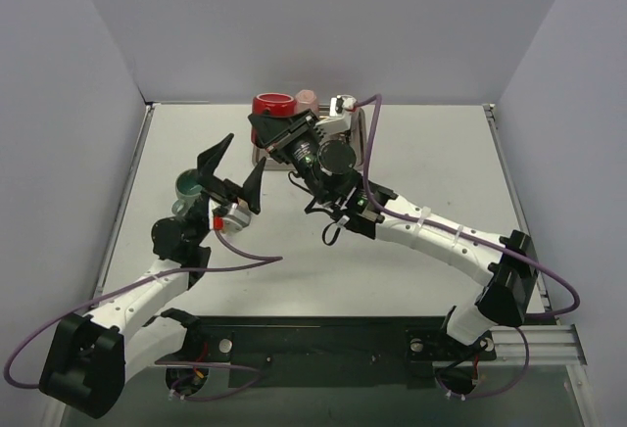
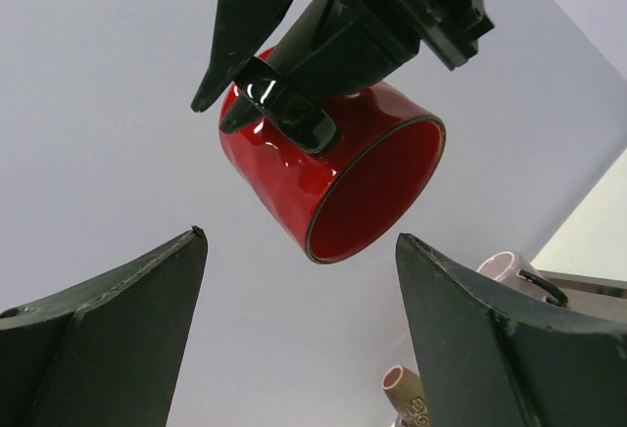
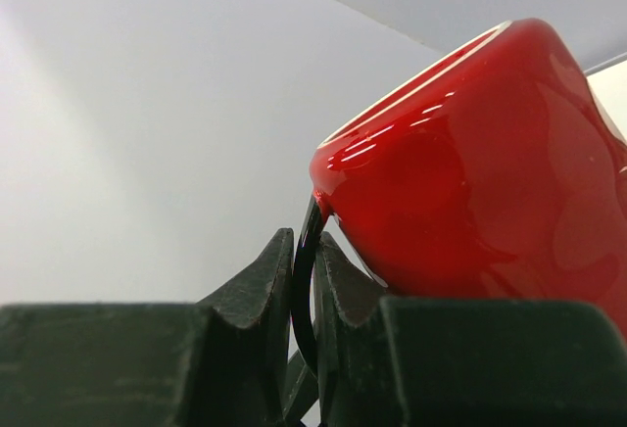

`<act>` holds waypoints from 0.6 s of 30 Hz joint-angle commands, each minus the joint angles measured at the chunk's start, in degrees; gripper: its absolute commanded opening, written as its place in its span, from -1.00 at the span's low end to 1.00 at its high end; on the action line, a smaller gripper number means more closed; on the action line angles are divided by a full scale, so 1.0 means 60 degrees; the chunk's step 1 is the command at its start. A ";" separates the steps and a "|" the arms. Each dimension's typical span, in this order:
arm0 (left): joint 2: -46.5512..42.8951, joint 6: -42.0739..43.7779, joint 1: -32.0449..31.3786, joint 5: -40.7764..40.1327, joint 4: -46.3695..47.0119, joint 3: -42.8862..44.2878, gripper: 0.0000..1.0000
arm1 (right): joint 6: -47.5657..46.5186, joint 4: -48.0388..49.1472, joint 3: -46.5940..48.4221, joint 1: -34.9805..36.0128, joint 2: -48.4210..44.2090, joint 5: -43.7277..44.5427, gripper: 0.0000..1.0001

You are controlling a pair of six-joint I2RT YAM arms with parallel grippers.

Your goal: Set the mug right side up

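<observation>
The red mug (image 1: 274,104) with a black handle hangs in the air above the back of the table. My right gripper (image 1: 272,133) is shut on the handle (image 3: 306,280), which is pinched between its fingertips (image 3: 279,260). In the left wrist view the mug (image 2: 333,172) is tilted, with its open mouth facing down toward the camera. In the right wrist view the mug's body (image 3: 480,153) fills the right side. My left gripper (image 1: 245,153) is open and empty, pointing up at the mug from below and to the left, apart from it (image 2: 300,236).
A metal tray (image 1: 367,133) stands at the back of the table and holds a pink mug (image 1: 309,97). A green cup (image 1: 188,187) sits by the left arm. Grey walls enclose the table.
</observation>
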 commanded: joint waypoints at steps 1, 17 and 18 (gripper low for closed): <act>-0.0006 0.0256 -0.0087 -0.0677 0.1815 0.0227 0.74 | -0.0417 0.1147 0.0779 0.0254 -0.0212 0.0305 -1.00; 0.0331 0.1647 -0.0102 -0.1469 0.2137 0.0537 -0.23 | 0.1253 0.1777 -0.0144 0.0694 0.0212 0.0012 -1.00; 0.0273 0.1677 -0.0102 -0.1294 0.2094 0.0492 -0.31 | 0.1267 0.1718 -0.0158 0.0680 0.0227 -0.0002 -1.00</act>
